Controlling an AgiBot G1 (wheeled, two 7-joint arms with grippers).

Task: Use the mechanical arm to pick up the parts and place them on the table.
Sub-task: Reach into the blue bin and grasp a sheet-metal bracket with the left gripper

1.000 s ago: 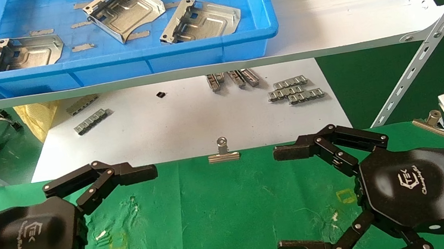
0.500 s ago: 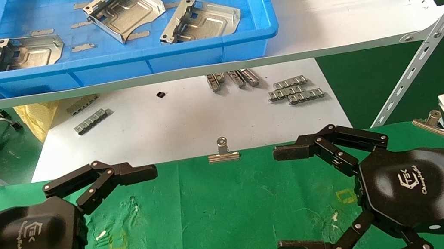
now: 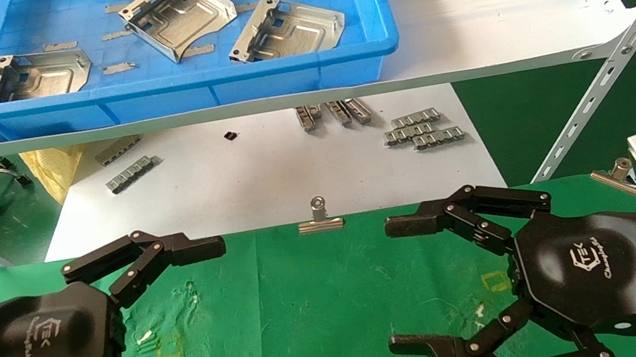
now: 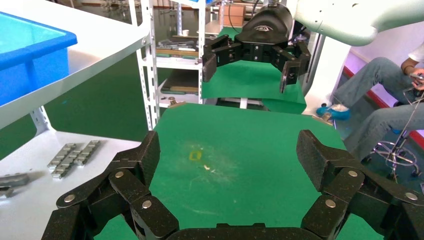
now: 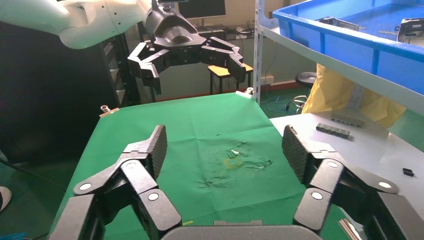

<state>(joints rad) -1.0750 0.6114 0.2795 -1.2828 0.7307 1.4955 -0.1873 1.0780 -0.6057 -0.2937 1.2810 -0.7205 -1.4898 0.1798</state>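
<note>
Three silvery stamped parts lie in a blue tray [image 3: 156, 88] on the upper white shelf: one on the left [image 3: 33, 75], one in the middle [image 3: 180, 17], one on the right [image 3: 287, 27]. My left gripper [image 3: 216, 314] is open and empty, well above the green table [image 3: 311, 304] at the near left. My right gripper [image 3: 401, 285] is open and empty over the table at the near right. The left wrist view shows its open jaws [image 4: 230, 155] over bare cloth. The right wrist view shows the same [image 5: 225, 147].
Small ribbed grey strips [image 3: 423, 128] lie on the lower white board beyond the table, more of them at the right [image 3: 129, 174]. A binder clip [image 3: 319, 219] sits on the table's far edge. A slanted silver shelf strut [image 3: 608, 75] stands at the right.
The right gripper's fingers have closed slightly. The left arm and the parts have not moved.
</note>
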